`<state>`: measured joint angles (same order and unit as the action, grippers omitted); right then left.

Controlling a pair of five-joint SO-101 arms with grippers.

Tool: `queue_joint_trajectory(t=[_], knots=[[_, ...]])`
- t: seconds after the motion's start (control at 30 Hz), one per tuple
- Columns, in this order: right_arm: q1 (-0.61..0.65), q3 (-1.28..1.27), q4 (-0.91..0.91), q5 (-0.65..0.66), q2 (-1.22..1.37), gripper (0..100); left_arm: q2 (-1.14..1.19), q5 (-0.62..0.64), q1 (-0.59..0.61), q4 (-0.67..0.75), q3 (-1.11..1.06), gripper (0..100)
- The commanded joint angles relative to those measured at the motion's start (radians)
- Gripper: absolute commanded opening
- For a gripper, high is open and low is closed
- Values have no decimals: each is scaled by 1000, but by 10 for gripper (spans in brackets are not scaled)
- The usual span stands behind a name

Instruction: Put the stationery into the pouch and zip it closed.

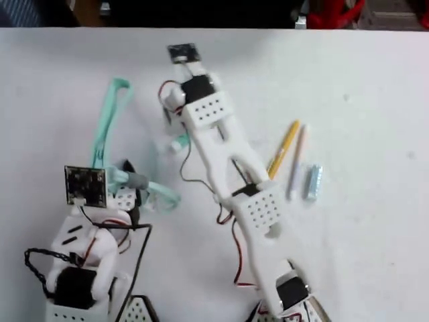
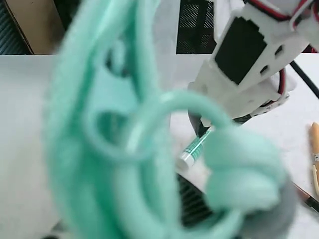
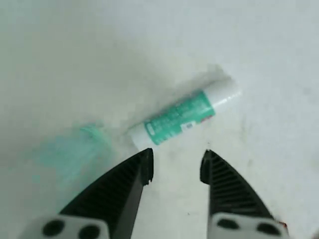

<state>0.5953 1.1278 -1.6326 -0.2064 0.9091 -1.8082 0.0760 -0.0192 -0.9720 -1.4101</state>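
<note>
Pouch (image 1: 106, 131), mint green, is held up above the left part of the white table (image 1: 362, 80), its far end well beyond the left arm. The left arm (image 1: 84, 268) stays low and folded near the table edge, and the left gripper (image 1: 133, 181) is at the near end of the pouch. It grasps the pouch.

The right arm (image 1: 228, 161) stretches long and slanted across the middle of the table. The right gripper (image 3: 175, 162) points down, its jaws released and apart, holding nothing. Just in front of the tips lies a green and white stick (image 3: 183, 115), flat on the table beside the pouch.

To the right of this arm lie a yellow pen (image 1: 284, 147), a pale pen (image 1: 295, 164) and a small light-blue block (image 1: 313, 182), close together and well apart from the pouch.
</note>
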Motion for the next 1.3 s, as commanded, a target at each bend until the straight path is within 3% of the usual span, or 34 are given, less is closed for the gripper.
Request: queue_joint_trajectory(t=[0.0,0.1,0.53,0.6,0.7,0.8,0.9,1.1,1.27], knots=[[15,20,107,8,2,283,-16,8,42,8,11,23],[7,12,197,12,64,381,-16,9,82,11,14,23],[-51,14,294,12,239,309,-16,9,88,23,9,23],[-47,14,271,14,234,231,-16,9,87,23,9,23],[-36,14,237,17,226,13,-16,9,85,23,9,23],[-31,14,194,95,223,62,-16,9,85,23,9,23],[-30,32,116,164,205,9,-16,8,82,23,9,23],[-30,218,-88,233,111,17,-16,8,81,23,9,23],[-12,209,-94,285,-27,17,-16,6,59,21,12,23]])
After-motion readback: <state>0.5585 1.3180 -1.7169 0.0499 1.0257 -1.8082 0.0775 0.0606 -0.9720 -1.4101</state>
